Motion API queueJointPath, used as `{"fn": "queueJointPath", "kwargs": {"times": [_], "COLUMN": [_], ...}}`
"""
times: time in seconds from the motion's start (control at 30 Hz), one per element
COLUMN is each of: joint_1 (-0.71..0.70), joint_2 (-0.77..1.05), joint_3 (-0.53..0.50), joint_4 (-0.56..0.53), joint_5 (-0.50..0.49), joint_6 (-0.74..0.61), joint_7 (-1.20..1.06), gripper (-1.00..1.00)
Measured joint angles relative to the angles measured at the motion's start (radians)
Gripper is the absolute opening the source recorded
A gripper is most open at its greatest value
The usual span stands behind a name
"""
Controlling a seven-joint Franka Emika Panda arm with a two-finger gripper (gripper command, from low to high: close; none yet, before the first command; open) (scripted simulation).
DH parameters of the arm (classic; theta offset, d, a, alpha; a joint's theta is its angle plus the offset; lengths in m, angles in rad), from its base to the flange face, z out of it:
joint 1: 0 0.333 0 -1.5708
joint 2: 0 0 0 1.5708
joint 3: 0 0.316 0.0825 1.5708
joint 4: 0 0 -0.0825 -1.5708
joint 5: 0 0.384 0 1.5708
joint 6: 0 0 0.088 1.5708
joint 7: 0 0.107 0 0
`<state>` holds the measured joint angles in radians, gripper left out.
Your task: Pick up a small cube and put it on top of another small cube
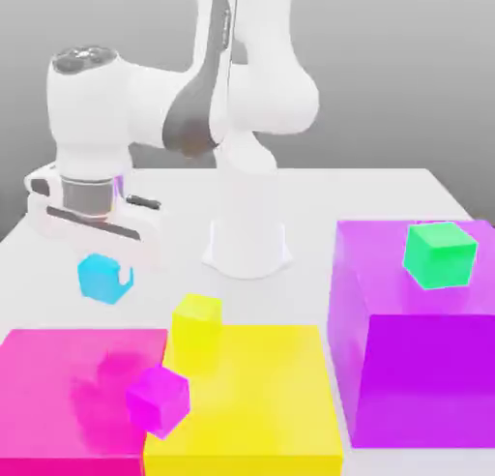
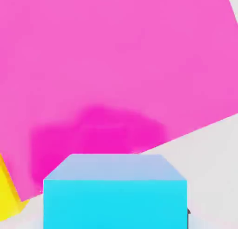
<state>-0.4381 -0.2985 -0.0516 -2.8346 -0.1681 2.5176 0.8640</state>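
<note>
The small cube (image 1: 100, 276), bright cyan, hangs just under the white hand at the exterior view's left, clear of the table. My gripper (image 1: 102, 279) is shut on it, with one fingertip (image 1: 123, 279) showing at its side. In the hand view the same small cube (image 2: 115, 195) sits close to the camera, with the big pink block (image 2: 116, 60) below it and a shadow on that block. A small yellow cube (image 1: 196, 331) rests on the big yellow block (image 1: 261, 397). A small magenta cube (image 1: 158, 399) sits where the pink and yellow blocks meet.
The big pink block (image 1: 58, 387) lies at the front left of the exterior view. A tall purple block (image 1: 416, 348) at the right carries a green cube (image 1: 440, 254). The arm's white base (image 1: 247, 242) stands mid-table. White table (image 1: 319, 198) shows behind the blocks.
</note>
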Motion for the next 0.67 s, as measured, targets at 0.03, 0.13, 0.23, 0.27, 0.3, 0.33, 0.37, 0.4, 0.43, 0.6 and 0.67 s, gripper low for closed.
{"fn": "queueJointPath", "kwargs": {"times": [0.03, 0.13, 0.23, 0.27, 0.3, 0.33, 0.37, 0.4, 0.43, 0.6, 0.67], "joint_1": [0.010, 0.043, 0.081, 0.095, 0.109, 0.122, 0.136, 0.141, 0.143, 0.140, 0.140], "joint_2": [-0.019, -0.074, -0.131, -0.149, -0.168, -0.186, -0.200, -0.190, -0.167, -0.017, -0.017], "joint_3": [0.013, 0.051, 0.086, 0.097, 0.108, 0.118, 0.127, 0.133, 0.138, 0.150, 0.150], "joint_4": [-0.005, -0.020, -0.034, -0.039, -0.044, -0.048, -0.053, -0.060, -0.067, -0.104, -0.104], "joint_5": [0.015, 0.067, 0.126, 0.148, 0.170, 0.192, 0.213, 0.223, 0.229, 0.232, 0.232], "joint_6": [-0.012, -0.046, -0.083, -0.095, -0.108, -0.120, -0.128, -0.111, -0.080, 0.107, 0.107], "joint_7": [0.027, 0.105, 0.177, 0.199, 0.222, 0.243, 0.263, 0.273, 0.278, 0.286, 0.286], "gripper": [-1.00, -1.00, -1.00, -1.00, -1.00, -1.00, -1.00, -1.00, -1.00, 1.00, 1.00]}}
